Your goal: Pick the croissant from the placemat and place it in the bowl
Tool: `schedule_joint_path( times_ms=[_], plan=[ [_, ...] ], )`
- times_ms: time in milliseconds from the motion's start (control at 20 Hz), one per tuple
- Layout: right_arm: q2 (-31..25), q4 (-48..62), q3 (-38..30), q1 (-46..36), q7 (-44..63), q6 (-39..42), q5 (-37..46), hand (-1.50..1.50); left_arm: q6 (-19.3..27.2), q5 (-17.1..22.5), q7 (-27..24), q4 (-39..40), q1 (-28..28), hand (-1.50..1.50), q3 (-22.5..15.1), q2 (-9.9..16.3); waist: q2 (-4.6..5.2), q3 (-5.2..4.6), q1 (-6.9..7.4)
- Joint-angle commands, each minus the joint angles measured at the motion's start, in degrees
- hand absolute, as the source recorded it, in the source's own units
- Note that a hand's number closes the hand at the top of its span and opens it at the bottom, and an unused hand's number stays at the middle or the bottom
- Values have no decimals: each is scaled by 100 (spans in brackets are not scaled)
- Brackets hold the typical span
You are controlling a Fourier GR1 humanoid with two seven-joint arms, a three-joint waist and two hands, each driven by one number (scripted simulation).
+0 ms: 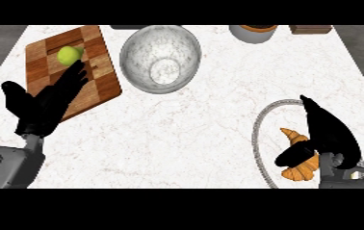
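Observation:
A golden-brown croissant [298, 154] lies on a round white placemat [260, 128] with a grey rim at the lower right. My right hand [328, 133] is over it, fingers pointing up along its right side and the thumb curled across its lower half. Part of the croissant is hidden under the hand. The grey speckled bowl [142, 48] stands at the upper middle with nothing in it. At the left, my left hand [44, 106] is open, fingers straight and stretched over the wooden board.
A wooden cutting board [96, 87] lies at the upper left with a green lime [69, 55] on it, just beyond my left fingertips. A grey pot [254, 32] and a wooden item [310, 29] sit at the far edge.

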Motion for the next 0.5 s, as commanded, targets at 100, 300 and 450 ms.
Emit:
schedule_joint_path(
  times_ms=[100,300,450],
  plan=[
    [136,315,-141,236,427,167,230,-150,-244,-58,-3,-97,190,0,173,31,-1,3,2],
    [457,621,-138,56,468,99,496,-150,28,-213,337,-281,-2,0,210,-203,2,3,-1],
    [618,1198,-86,151,118,-151,727,-150,-27,-374,258,-54,-108,0,164,-331,10,4,0]
  ],
)
